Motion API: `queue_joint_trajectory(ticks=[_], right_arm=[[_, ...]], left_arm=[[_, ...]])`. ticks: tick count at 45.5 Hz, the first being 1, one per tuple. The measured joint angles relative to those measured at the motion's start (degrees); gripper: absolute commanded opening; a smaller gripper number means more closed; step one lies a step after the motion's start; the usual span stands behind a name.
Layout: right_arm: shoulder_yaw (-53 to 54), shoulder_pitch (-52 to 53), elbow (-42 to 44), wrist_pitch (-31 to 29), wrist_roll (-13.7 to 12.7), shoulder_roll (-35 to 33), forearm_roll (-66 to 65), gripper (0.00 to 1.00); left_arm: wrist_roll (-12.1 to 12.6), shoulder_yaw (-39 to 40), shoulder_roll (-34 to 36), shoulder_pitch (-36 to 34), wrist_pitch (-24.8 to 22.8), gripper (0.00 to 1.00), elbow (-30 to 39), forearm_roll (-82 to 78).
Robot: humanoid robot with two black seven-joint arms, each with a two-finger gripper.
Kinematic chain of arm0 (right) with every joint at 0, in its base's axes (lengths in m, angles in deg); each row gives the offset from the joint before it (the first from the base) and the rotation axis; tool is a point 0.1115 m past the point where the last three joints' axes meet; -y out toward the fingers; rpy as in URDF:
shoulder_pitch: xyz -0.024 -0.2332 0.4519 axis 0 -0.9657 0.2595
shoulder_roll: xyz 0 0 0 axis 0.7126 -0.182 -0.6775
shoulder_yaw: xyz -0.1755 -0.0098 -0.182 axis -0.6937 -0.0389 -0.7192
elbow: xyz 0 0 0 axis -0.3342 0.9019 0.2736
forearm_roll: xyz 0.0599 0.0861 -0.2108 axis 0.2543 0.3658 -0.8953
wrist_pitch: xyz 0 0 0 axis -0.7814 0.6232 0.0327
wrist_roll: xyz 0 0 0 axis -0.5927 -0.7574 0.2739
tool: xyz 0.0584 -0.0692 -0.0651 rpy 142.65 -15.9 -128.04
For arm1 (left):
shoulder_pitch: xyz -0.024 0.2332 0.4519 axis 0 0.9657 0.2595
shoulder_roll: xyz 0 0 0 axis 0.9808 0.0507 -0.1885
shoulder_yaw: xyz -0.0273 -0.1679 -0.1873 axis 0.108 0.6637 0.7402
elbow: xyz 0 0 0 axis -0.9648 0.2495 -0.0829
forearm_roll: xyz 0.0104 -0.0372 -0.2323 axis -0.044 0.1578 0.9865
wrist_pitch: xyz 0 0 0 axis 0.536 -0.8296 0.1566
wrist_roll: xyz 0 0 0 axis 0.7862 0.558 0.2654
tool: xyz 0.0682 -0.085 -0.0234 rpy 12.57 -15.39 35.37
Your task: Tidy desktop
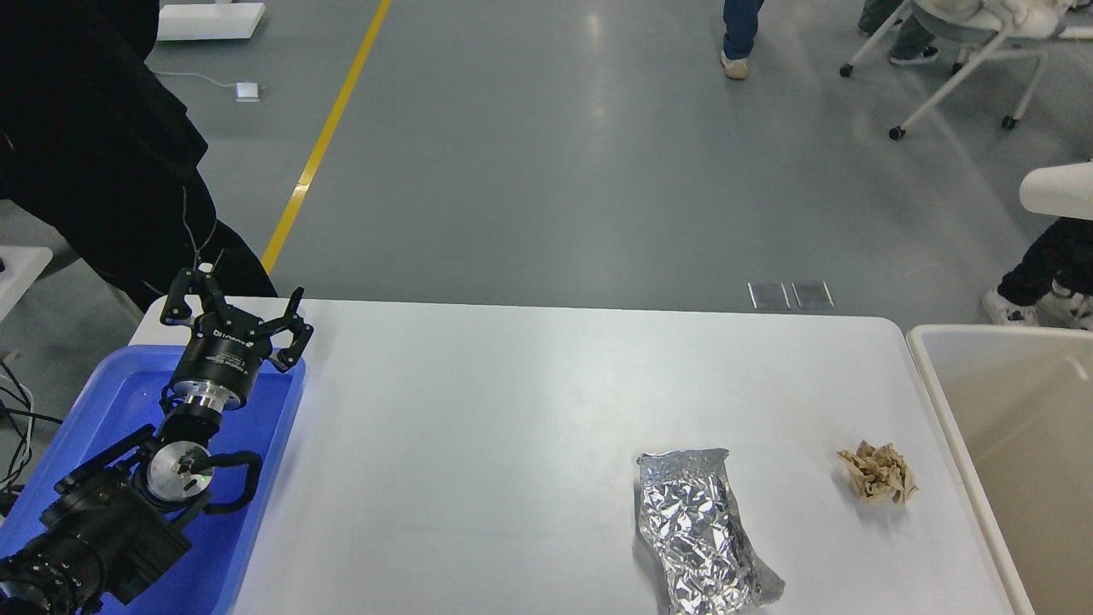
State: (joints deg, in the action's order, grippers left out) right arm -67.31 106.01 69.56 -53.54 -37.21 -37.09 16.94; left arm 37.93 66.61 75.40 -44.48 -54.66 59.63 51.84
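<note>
Left gripper [232, 318] hangs over the blue tray [265, 444] at lower left, jaws apart and empty. The bench [512, 427] fills the lower frame, carrying crumpled foil [700, 534] and a paper wad [879, 472]. Likely mid-carry with the right gripper, out of view; next calls for bringing its item over the beige bin.

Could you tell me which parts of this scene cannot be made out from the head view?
- Right gripper: not in view at all.
- Beige bin: cut off by the right edge; its bottom is unseen.
- Foil wrapper: its contents are hidden by the foil.
- Blue tray: partly covered by the left gripper and its arm.
</note>
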Motion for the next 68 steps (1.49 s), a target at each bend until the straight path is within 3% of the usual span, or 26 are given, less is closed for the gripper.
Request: queue_joint_trajectory(ticks=[18, 25, 34, 58, 68], right_arm=[[5.1, -9.2, 2.0, 5.3, -18.4, -0.4, 0.0, 0.0], [5.5, -11.7, 2.1, 7.9, -22.7, -0.1, -0.3, 0.0], [6.0, -16.5, 2.0, 9.6, -25.0, 2.5, 0.1, 0.0], [6.8, -25.7, 1.7, 12.7, -25.9, 11.1, 1.2, 0.0], [6.6, -26.0, 1.9, 15.6, -26.0, 11.4, 1.2, 0.8]], left_arm=[[0.0, 0.0, 0.0, 0.0, 0.0, 1.0, 0.0, 0.0], [0.0, 0.0, 0.0, 0.0, 0.0, 1.0, 0.0, 0.0], [0.0, 0.0, 0.0, 0.0, 0.0, 1.0, 0.0, 0.0], [0.0, 0.0, 0.0, 0.0, 0.0, 1.0, 0.0, 0.0], [0.0, 0.0, 0.0, 0.0, 0.0, 1.0, 0.0, 0.0]])
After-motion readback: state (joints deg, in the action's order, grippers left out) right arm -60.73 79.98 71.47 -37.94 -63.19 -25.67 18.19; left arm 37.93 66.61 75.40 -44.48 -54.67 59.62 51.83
